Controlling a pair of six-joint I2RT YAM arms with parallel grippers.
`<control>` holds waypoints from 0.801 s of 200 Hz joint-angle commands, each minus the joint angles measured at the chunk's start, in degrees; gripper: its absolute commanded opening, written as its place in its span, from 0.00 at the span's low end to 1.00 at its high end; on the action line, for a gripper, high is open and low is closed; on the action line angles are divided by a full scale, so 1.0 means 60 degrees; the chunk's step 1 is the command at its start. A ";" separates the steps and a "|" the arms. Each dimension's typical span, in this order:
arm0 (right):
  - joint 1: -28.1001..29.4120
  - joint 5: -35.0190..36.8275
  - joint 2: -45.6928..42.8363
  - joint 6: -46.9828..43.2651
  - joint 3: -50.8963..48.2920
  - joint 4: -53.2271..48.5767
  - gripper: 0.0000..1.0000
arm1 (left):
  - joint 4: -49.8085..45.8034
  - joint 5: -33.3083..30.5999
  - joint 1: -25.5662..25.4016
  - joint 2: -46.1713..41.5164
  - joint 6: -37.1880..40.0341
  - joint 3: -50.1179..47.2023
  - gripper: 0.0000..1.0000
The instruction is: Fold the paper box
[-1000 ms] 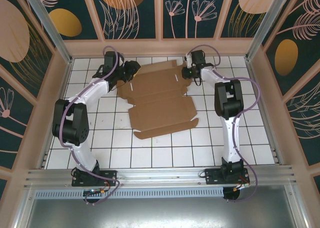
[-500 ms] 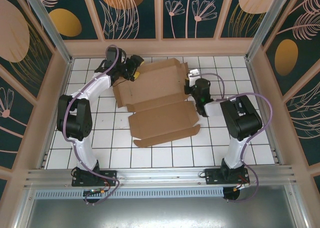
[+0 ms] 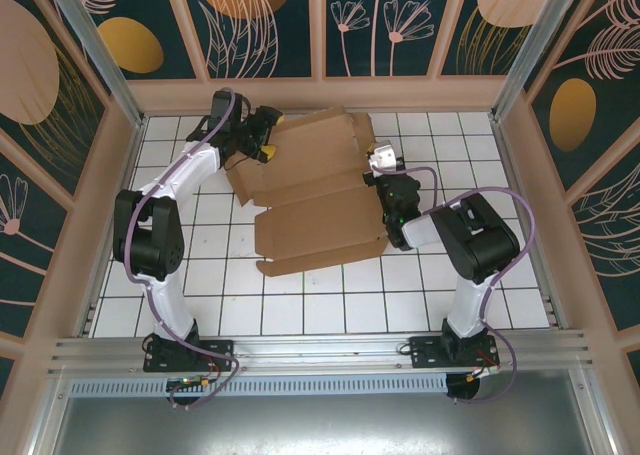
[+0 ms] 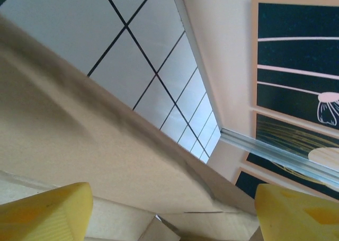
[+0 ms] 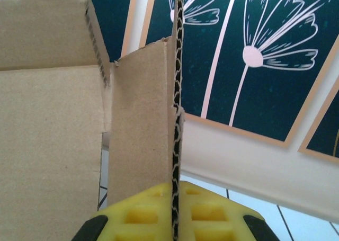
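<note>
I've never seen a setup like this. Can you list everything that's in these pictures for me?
paper box: one, plain brown cardboard, flaps partly folded, on the far middle of the table
table: one, white tiles with dark lines, under everything
wall panels: several, dark teal with pink flowers and orange ovals, around the table
metal rail: one, silver, along the near edge
left arm, right arm: two, white and black with purple cables, either side of the box
left gripper: one, yellow fingertips, open at the box's far-left corner
right gripper: one, yellow pads, shut on an upright flap edge
</note>
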 commanded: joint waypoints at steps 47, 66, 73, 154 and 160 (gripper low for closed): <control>0.0102 0.0457 -0.0022 -0.0388 -0.0493 0.1774 0.00 | 0.0741 -0.0065 0.0434 -0.0199 -0.1555 -0.0587 0.56; 0.0120 0.0421 -0.0016 -0.0295 -0.0546 0.1777 0.00 | 0.1059 -0.0104 0.0459 -0.0271 -0.1631 -0.0740 0.44; 0.0146 0.0391 -0.0020 -0.0293 -0.0552 0.1722 0.00 | 0.1284 -0.0041 0.0466 -0.0286 -0.1680 -0.0801 0.37; 0.0337 -0.0715 -0.0515 0.0500 0.0208 -0.2075 0.34 | 0.5052 0.0327 0.0465 -0.0571 -0.2235 -0.2225 0.00; 0.0319 -0.1060 -0.0686 0.0651 0.0209 -0.2326 0.38 | 0.5708 0.0284 0.0462 -0.0641 -0.2309 -0.2592 0.00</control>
